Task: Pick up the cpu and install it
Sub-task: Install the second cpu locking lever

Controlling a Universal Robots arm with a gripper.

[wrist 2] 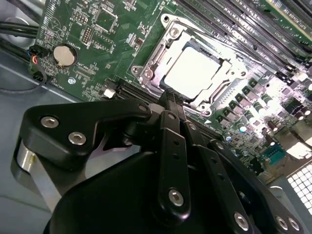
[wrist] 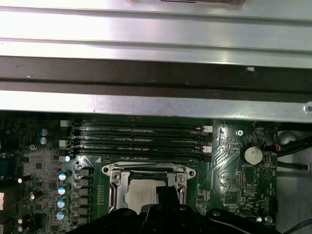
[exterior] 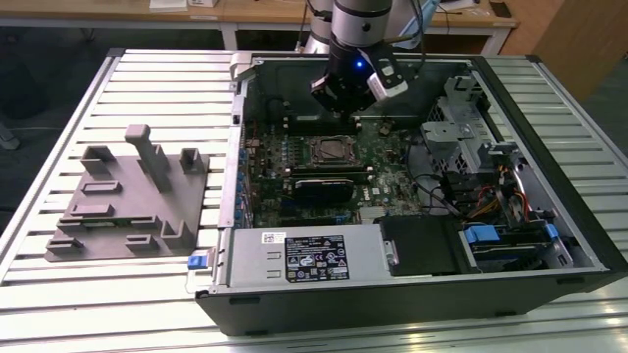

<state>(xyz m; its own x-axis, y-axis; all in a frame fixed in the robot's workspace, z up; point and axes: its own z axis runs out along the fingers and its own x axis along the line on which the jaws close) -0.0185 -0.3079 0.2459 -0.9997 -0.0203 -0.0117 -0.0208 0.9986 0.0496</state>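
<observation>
Slatted metal table (exterior: 147, 88) carries an open computer case (exterior: 412, 294) and, toward the exterior view's left, a grey moulded tray (exterior: 128, 202). Inside the case, the cpu (wrist 2: 195, 73) sits in the motherboard socket (wrist 2: 151, 73), its pale top partly hidden by the end effector (wrist 2: 170, 105) in both wrist views. The arm (exterior: 358, 22) reaches down over the board just behind the socket. The black fingers meet at their tips, closed on nothing.

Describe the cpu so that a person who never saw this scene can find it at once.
Look inside the open computer case, at the green motherboard. Near its middle sits a metal socket frame; the cpu is the pale, flat square inside it, unlike the long dark memory slots beside it.
</observation>
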